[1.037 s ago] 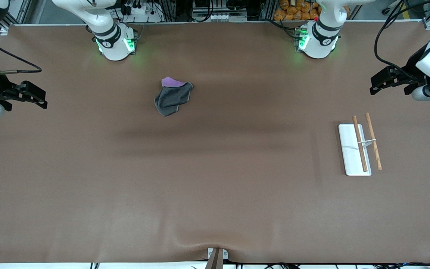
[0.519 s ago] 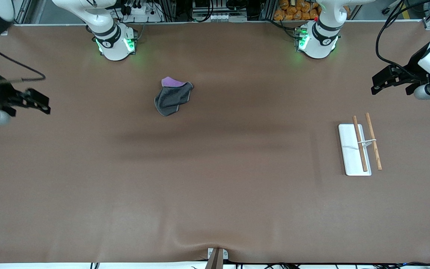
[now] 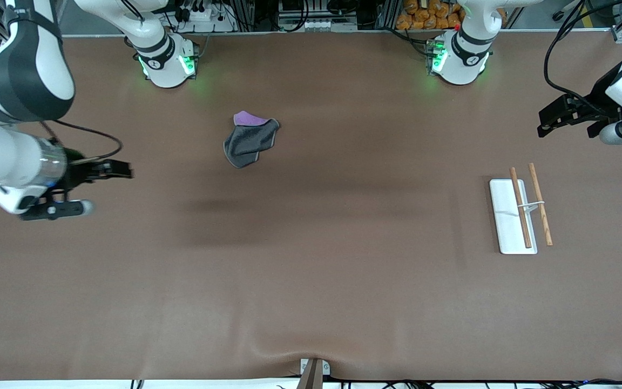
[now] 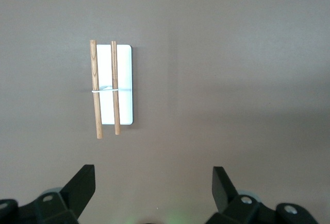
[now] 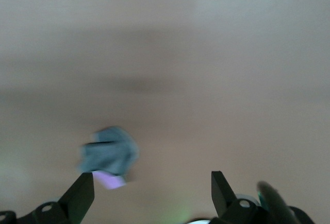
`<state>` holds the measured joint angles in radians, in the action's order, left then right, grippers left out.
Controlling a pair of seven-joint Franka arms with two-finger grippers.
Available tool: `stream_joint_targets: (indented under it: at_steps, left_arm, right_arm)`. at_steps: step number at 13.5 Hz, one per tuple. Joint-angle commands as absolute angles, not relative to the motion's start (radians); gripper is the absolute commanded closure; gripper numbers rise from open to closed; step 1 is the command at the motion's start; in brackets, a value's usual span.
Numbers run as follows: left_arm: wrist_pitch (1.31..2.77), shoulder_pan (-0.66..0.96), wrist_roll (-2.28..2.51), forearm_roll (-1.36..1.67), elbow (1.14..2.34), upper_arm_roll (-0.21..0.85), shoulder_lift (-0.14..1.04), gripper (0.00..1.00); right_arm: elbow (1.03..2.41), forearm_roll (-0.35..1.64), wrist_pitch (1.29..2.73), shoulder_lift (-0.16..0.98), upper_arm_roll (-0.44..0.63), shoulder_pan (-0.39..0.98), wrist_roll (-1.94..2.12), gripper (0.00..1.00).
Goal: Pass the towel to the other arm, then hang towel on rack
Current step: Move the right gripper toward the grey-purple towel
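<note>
The towel point(image 3: 250, 142) is a crumpled dark grey cloth with a purple corner, lying on the brown table near the right arm's base. It shows blurred in the right wrist view point(image 5: 109, 156). My right gripper point(image 3: 122, 172) is open and empty, up in the air toward the right arm's end of the table, well apart from the towel. The rack point(image 3: 521, 213), a white base plate with two wooden rods, lies toward the left arm's end; it also shows in the left wrist view point(image 4: 114, 86). My left gripper point(image 3: 547, 123) is open and empty, and the left arm waits.
The two arm bases point(image 3: 166, 65) point(image 3: 459, 62) stand along the table's edge farthest from the front camera. A small metal bracket point(image 3: 313, 370) sits at the table's near edge.
My right arm has swung in from the table's end toward the towel, its gripper now farther over the table. The left arm, towel and rack have stayed put.
</note>
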<state>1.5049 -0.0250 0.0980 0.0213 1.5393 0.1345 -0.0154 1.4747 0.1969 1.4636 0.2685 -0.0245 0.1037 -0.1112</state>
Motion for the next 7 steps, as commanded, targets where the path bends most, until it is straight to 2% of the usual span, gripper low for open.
stream_joint_targets:
  at_steps: [1,4,7]
  left_arm:
    - [1.502,-0.025,0.083,0.023,1.531,0.140,-0.012,0.00]
    - [1.514,-0.028,0.081,0.023,1.545,0.141,-0.012,0.00]
    - [1.528,-0.028,0.081,0.023,1.562,0.140,-0.014,0.00]
  right_arm:
    - [1.471,0.304,1.450,0.267,-0.021,0.165,-0.292,0.00]
    - [1.471,0.304,1.453,0.275,-0.021,0.279,-0.592,0.00]
    - [1.549,0.302,1.456,0.273,-0.021,0.340,-0.803,0.00]
